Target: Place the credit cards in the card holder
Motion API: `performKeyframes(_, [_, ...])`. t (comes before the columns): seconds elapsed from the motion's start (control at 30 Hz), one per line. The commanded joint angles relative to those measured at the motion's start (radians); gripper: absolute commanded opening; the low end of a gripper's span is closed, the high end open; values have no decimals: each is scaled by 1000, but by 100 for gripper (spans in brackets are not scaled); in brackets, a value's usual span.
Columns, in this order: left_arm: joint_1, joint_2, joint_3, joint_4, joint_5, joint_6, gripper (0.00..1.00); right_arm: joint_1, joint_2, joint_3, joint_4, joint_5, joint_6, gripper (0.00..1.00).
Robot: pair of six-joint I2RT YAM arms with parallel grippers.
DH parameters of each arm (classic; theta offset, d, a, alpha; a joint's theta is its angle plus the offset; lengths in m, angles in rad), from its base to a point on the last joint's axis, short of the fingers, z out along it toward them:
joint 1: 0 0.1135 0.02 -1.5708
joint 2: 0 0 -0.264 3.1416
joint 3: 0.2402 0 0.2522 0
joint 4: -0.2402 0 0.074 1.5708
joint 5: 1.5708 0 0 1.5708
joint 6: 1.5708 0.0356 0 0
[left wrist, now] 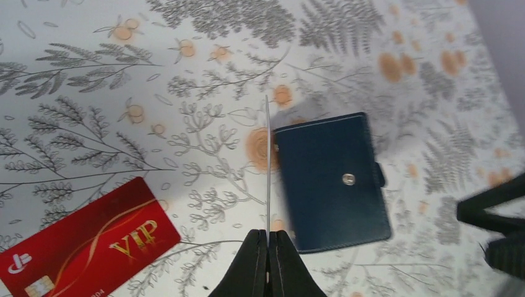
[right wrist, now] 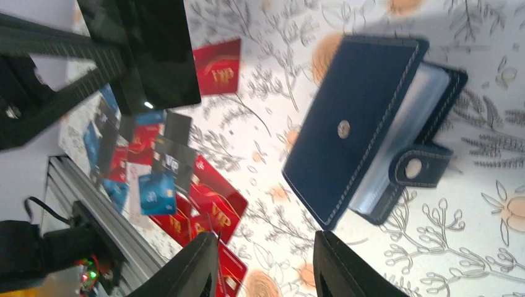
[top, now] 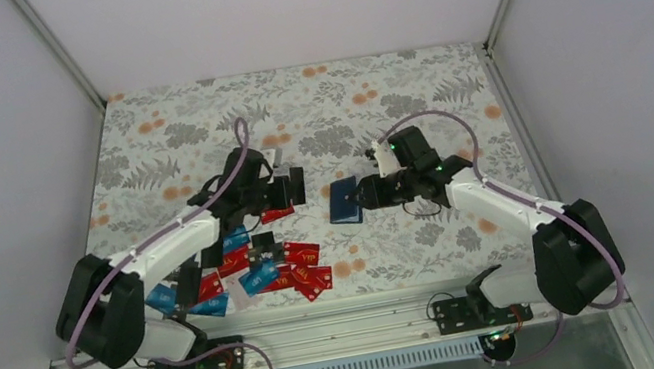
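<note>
so the left claw is clenched on one card, and its wrist cam sees that card dead edge-on as a thin line running straight out from the tips

the card holder lies on the floral surface just to the right of that line, near but not touching as far as I can tell. Its long axis runs about parallel to the card's edge

the catch, I think, is which way it faces. The snap tab is undone and the cover sits ajar with the pale sleeves showing, but that open side points away from the left claw. The card is lined up next to what looks like the spine side

right claw is released, fingers apart with nothing between them, and in the top cam it's just beside the holder on the tab side, so it's the nearer arm. My guess is it needs to lift or pin the cover before the card can go in

rest of the credit cards are heaped near the left arm, and a red VIP card lies on its own, well left of the holder
</note>
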State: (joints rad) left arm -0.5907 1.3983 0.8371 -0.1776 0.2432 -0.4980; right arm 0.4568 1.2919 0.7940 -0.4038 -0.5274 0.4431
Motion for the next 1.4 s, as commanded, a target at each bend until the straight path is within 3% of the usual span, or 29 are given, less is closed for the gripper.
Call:
performKeyframes(0.0, [-26,82,79,-53,-126,35,2,39,29,-36,-3,51,32,37])
performKeyframes(0.2, [-41,182,130,-63,-148,38,2,48,60,-62,-33,206,25,25])
performKeyframes(0.5, [-68,272,172,-60,-157,53,2,65,142,-81,45,191,36,18])
performKeyframes(0.97, [-95,318,148,-2,-114,65,2,88,247,31,107,157,35,21])
performKeyframes(1.37, [-97,330,73,114,16,57,3,92,362,184,119,98,-21,22])
